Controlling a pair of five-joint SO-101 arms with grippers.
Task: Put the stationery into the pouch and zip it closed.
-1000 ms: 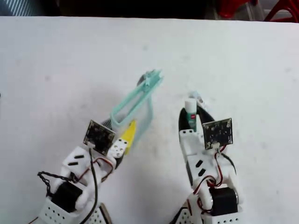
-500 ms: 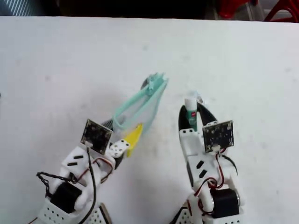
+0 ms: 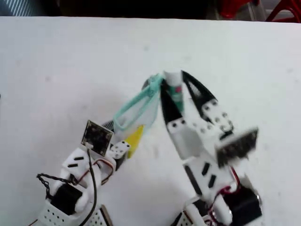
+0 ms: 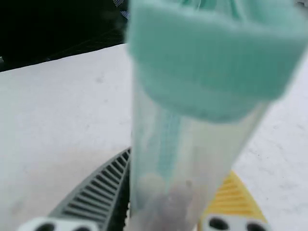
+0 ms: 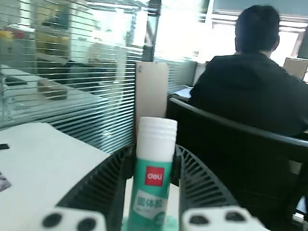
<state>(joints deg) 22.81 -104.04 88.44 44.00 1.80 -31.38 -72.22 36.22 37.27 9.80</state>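
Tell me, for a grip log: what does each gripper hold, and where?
Left gripper clamps the pouch by its near end; right gripper holds the glue stick by its body.

Printed label on glue stick (image 5: 153, 175)

the pouch (image 3: 138, 110), near the middle of the frame, is see-through with a mint green band along its edge. the glue stick (image 3: 176, 92) has a white cap and a green body with a small red mark. the left gripper (image 3: 123, 129) is white, with one yellow finger and one grey ribbed finger. the right gripper (image 3: 173, 79) has black ribbed fingers on a white base. the table (image 3: 70, 61) is plain white.
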